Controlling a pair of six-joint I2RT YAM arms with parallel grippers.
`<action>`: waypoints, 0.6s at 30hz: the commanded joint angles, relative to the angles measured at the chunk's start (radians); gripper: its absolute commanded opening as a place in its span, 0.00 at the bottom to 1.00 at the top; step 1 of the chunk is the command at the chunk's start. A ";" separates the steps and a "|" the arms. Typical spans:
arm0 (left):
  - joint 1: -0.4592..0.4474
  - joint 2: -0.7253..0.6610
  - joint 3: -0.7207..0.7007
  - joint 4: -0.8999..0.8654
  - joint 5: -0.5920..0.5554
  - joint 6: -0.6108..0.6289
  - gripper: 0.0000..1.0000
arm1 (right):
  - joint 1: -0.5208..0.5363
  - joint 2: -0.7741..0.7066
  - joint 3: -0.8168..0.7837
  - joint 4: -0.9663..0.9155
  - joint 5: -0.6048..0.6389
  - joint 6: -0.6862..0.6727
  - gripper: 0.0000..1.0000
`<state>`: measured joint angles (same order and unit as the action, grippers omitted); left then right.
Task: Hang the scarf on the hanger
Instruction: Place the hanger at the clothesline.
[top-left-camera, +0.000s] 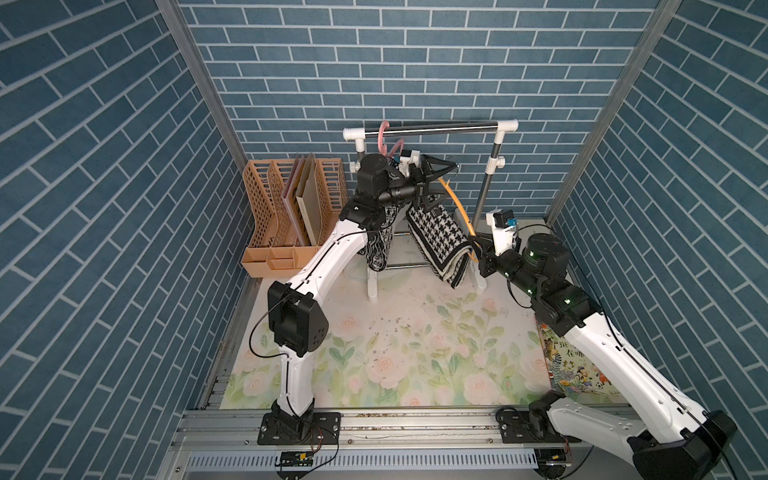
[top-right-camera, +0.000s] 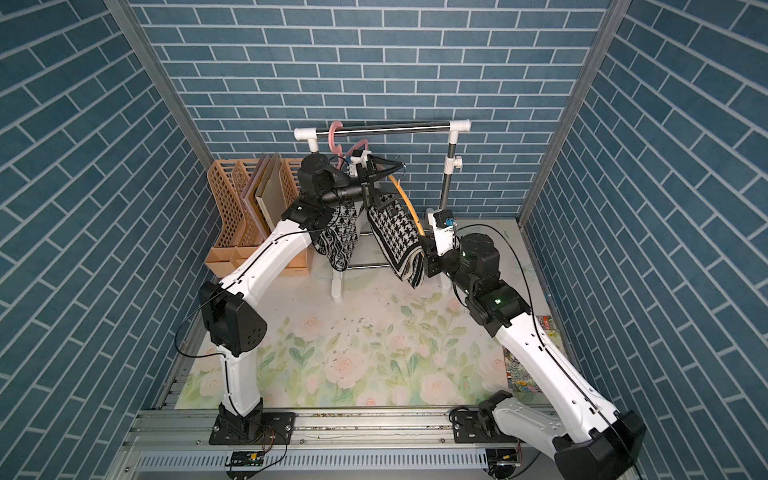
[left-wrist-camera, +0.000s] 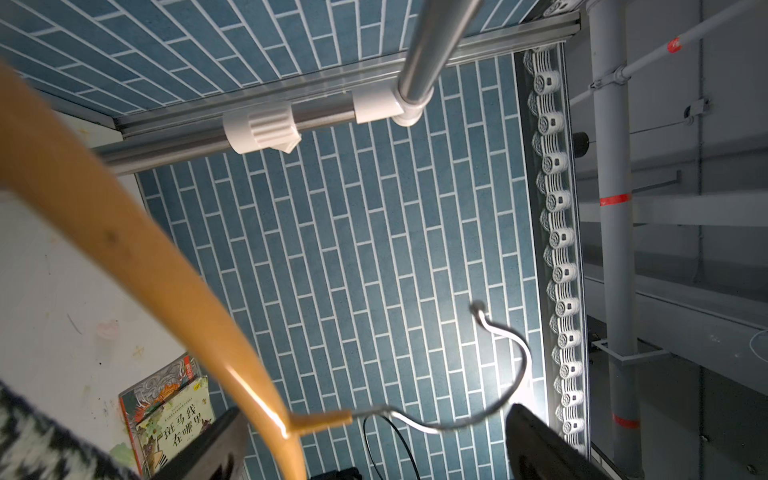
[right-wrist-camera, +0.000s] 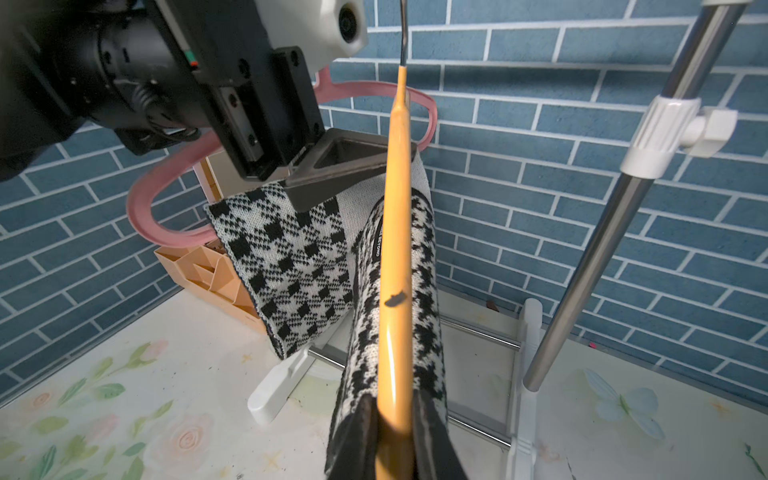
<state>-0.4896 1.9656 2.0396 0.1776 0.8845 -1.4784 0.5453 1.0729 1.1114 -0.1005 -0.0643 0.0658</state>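
- Left gripper (top-left-camera: 449, 180): jaws spread wide, gripping nothing, straddling the hanger (right-wrist-camera: 397, 249) near its hook.
- Right gripper (right-wrist-camera: 395, 440): clamped on the hanger's lower arm.
- Scarf (right-wrist-camera: 291, 257): draped over the hanger, between the grippers.

The scarf (top-left-camera: 438, 237) hangs over the hanger (right-wrist-camera: 397, 208), between my left gripper (top-left-camera: 444, 180) above and my right gripper (top-left-camera: 475, 246) below. The rack (top-left-camera: 432, 129) stands behind both, with a second hanger (top-left-camera: 381, 137) on it. The organizer (top-left-camera: 266, 199) stands left of my left gripper. The book (top-left-camera: 577, 365) lies on the table (top-left-camera: 415, 332), before my right gripper.
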 joint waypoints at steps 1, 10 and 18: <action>-0.003 -0.076 -0.068 0.079 0.016 0.043 1.00 | 0.005 0.013 0.084 0.044 0.060 0.043 0.00; -0.002 -0.209 -0.274 0.158 0.021 0.064 0.99 | 0.004 0.105 0.215 -0.015 0.117 0.089 0.00; -0.001 -0.285 -0.370 0.121 0.032 0.120 1.00 | 0.004 0.136 0.261 -0.003 0.107 0.072 0.00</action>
<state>-0.4904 1.7199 1.6955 0.2836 0.8967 -1.4014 0.5468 1.2228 1.3174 -0.1871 0.0326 0.1238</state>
